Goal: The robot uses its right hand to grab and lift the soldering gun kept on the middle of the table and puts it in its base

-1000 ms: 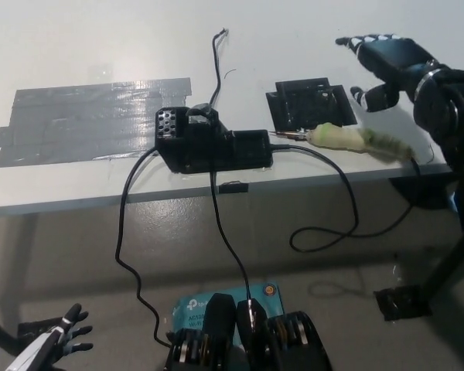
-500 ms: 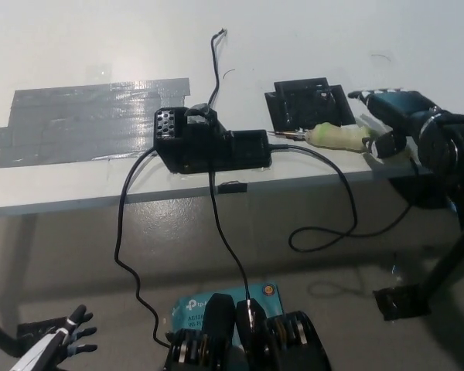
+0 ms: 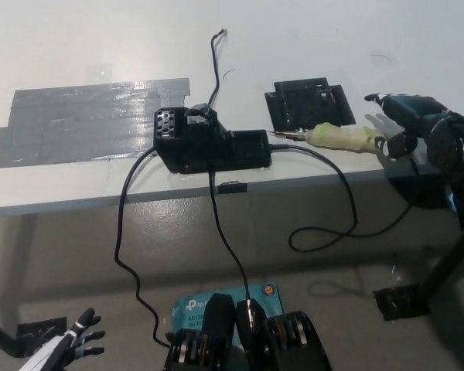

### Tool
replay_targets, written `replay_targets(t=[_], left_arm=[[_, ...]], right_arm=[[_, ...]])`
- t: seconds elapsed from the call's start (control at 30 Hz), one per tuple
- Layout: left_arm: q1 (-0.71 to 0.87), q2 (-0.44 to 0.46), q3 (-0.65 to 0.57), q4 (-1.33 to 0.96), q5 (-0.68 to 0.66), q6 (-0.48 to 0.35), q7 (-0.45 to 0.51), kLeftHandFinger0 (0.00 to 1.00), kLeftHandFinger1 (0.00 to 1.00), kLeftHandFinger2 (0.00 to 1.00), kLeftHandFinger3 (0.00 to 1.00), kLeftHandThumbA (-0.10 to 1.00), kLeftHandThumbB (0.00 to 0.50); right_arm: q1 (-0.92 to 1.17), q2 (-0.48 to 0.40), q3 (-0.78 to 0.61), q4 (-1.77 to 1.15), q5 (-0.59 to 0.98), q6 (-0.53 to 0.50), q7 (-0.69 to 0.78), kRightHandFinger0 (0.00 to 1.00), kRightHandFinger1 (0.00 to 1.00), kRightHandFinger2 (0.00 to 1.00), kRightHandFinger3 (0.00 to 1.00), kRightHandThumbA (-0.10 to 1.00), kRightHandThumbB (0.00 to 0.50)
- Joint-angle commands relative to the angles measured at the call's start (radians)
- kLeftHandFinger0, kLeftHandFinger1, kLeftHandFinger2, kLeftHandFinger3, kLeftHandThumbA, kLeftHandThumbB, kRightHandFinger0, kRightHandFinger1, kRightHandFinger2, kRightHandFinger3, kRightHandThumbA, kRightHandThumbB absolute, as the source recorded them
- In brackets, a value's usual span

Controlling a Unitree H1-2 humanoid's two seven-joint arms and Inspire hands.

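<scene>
The soldering gun [image 3: 342,138], with a pale yellow-green handle, lies on the white table [image 3: 294,39] near its front edge, its metal tip pointing left toward the black base [image 3: 209,147]. My black right hand [image 3: 406,124] hovers open over the rear end of the handle and partly hides it; it is not gripping. The base has a perforated holder [image 3: 168,124] at its left end. Low at the picture's lower left my white left hand [image 3: 76,346] hangs open, well below the table.
A black square plate [image 3: 309,104] lies just behind the gun. A wide patch of grey tape [image 3: 93,116] covers the table's left. Black cables [image 3: 127,232] hang from the base over the table edge [image 3: 77,202]. A teal box [image 3: 216,303] lies on the floor.
My right hand has come down and toward the front, from above the table's far right to just above the rear of the gun's handle. The gun has stayed in place. The left hand drifted slightly.
</scene>
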Motion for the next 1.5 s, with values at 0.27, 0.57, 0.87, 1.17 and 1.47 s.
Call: replay_targets(t=[0.27, 0.57, 0.87, 1.17, 1.47], left_arm=[[-0.018, 0.021, -0.019, -0.036, 0.006, 0.012, -0.011, 1.0, 0.92, 0.98, 1.0, 1.0, 0.163], [-0.024, 0.027, -0.039, -0.049, 0.019, 0.012, -0.009, 1.0, 0.93, 1.0, 1.0, 1.0, 0.148], [-0.003, 0.027, -0.049, -0.061, 0.025, 0.012, -0.009, 1.0, 0.89, 0.99, 1.0, 1.0, 0.141], [-0.007, 0.028, -0.049, -0.058, 0.019, 0.012, -0.014, 1.0, 0.92, 1.0, 1.0, 1.0, 0.158], [0.0, 0.028, -0.045, -0.064, 0.013, 0.012, -0.015, 1.0, 0.92, 0.99, 1.0, 1.0, 0.174]], right_arm=[[-0.07, 0.02, -0.025, 0.081, -0.024, -0.039, -0.114, 1.0, 1.0, 1.0, 1.0, 0.39, 0.233], [-0.049, 0.029, 0.006, 0.117, -0.032, -0.033, -0.121, 1.0, 1.0, 1.0, 1.0, 0.37, 0.236], [0.014, 0.054, 0.019, 0.083, -0.012, -0.032, -0.089, 1.0, 1.0, 1.0, 1.0, 0.43, 0.246], [0.035, 0.07, 0.03, 0.07, -0.011, -0.038, -0.071, 1.0, 1.0, 1.0, 1.0, 0.44, 0.238], [0.056, 0.062, 0.033, 0.047, -0.004, -0.015, -0.026, 1.0, 1.0, 1.0, 1.0, 0.63, 0.263]])
